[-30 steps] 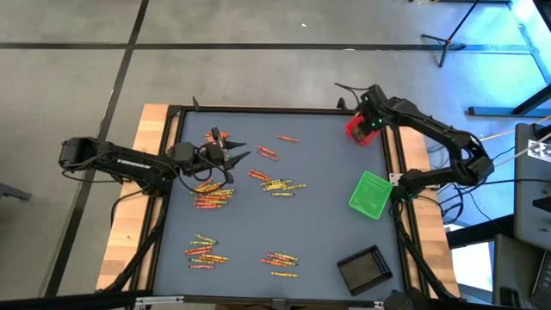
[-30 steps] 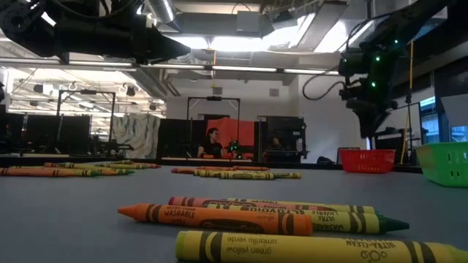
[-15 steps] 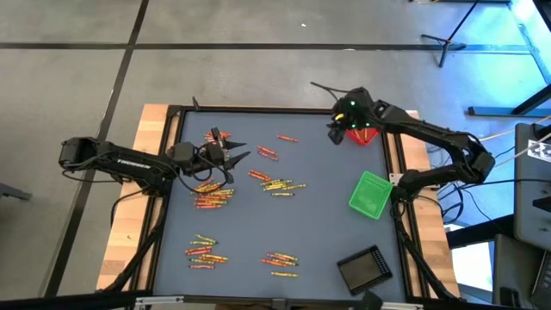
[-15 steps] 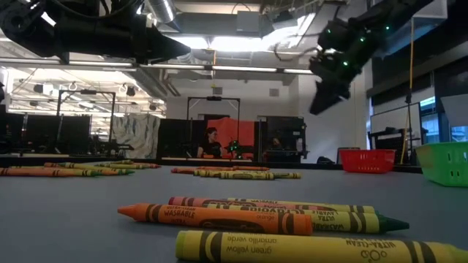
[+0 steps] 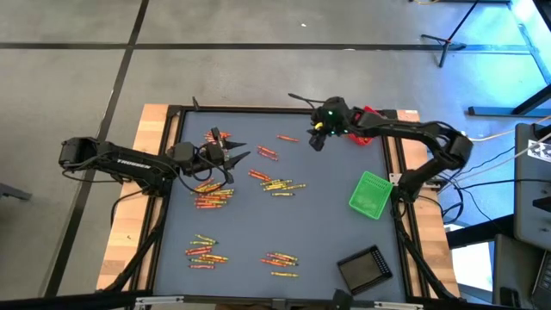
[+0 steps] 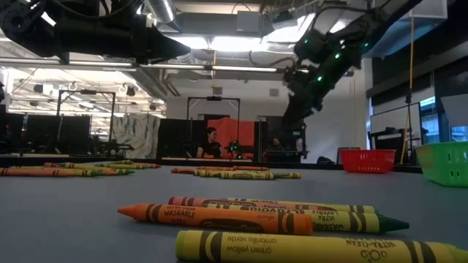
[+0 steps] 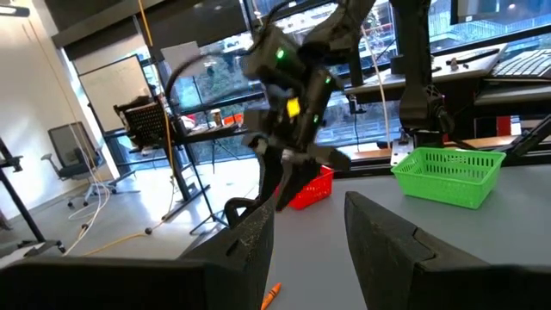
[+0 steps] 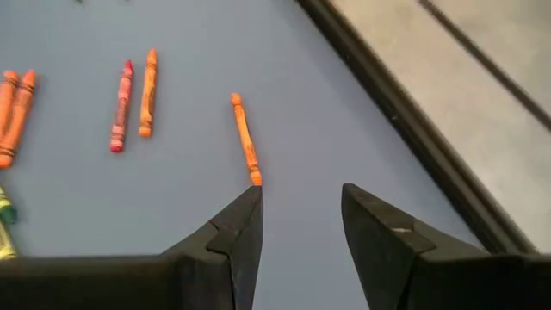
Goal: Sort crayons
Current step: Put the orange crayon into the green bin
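Observation:
Many small crayons lie flat on the blue-grey table in loose groups: one (image 5: pixel 213 194) under my left arm, one (image 5: pixel 277 183) mid-table, two near the front (image 5: pixel 205 251) (image 5: pixel 281 260). A single orange crayon (image 5: pixel 287 138) (image 8: pixel 245 142) lies near the far edge, with a pair (image 5: pixel 268 152) (image 8: pixel 133 103) beside it. My right gripper (image 5: pixel 315 142) (image 8: pixel 301 198) is open and empty, above the table just right of the orange crayon. My left gripper (image 5: pixel 241 151) (image 7: pixel 310 215) is open and empty, above the table's left half.
A red tray (image 5: pixel 370 119) stands at the far right corner, partly under my right arm. A green tray (image 5: pixel 370 194) sits at the right edge and a black tray (image 5: pixel 363 269) at the near right. A raised dark frame (image 8: pixel 405 120) borders the table.
My right gripper has left the red tray at the far right corner and gone toward the table's left along the far edge, ending near the single orange crayon.

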Controlling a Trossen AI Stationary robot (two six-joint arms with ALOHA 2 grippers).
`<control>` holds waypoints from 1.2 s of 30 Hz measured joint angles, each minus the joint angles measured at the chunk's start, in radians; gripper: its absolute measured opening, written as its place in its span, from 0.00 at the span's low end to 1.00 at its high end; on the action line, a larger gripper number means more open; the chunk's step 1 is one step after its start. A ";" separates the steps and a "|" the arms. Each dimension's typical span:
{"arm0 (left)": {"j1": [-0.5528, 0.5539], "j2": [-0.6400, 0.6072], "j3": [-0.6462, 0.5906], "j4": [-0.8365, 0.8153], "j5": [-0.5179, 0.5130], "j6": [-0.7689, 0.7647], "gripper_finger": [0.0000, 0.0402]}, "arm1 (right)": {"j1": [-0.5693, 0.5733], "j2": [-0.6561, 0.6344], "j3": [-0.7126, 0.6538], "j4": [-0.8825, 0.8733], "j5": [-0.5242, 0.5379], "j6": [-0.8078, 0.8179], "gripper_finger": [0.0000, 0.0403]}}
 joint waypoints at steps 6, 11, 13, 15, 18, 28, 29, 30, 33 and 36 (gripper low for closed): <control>0.000 0.000 0.000 0.003 0.000 0.000 0.32 | 0.000 0.140 0.114 -0.032 -0.050 0.001 0.39; 0.000 0.000 0.000 0.003 0.000 0.000 0.32 | 0.000 0.252 0.229 -0.106 -0.074 0.000 0.39; 0.000 0.000 0.000 0.002 0.000 0.000 0.32 | 0.000 0.295 0.272 -0.128 -0.088 0.001 0.39; 0.000 0.000 0.000 0.003 0.001 0.000 0.32 | 0.000 0.337 0.312 -0.154 -0.095 0.001 0.39; 0.001 0.000 0.000 0.003 0.001 0.000 0.32 | 0.000 0.387 0.352 -0.165 -0.116 0.000 0.39; 0.002 0.000 0.000 0.002 0.001 0.000 0.32 | 0.000 0.485 0.384 -0.167 -0.150 -0.007 0.39; 0.002 0.000 0.000 0.002 0.001 0.000 0.32 | 0.000 0.490 0.384 -0.166 -0.150 -0.009 0.39; 0.002 0.000 0.000 0.002 0.001 0.000 0.32 | 0.000 0.496 0.384 -0.169 -0.149 -0.012 0.39; 0.002 0.000 0.000 0.002 0.001 0.001 0.32 | 0.000 0.509 0.384 -0.169 -0.146 -0.026 0.39; 0.002 0.000 0.000 0.002 0.001 0.000 0.32 | 0.007 0.515 0.384 -0.166 -0.107 -0.034 0.36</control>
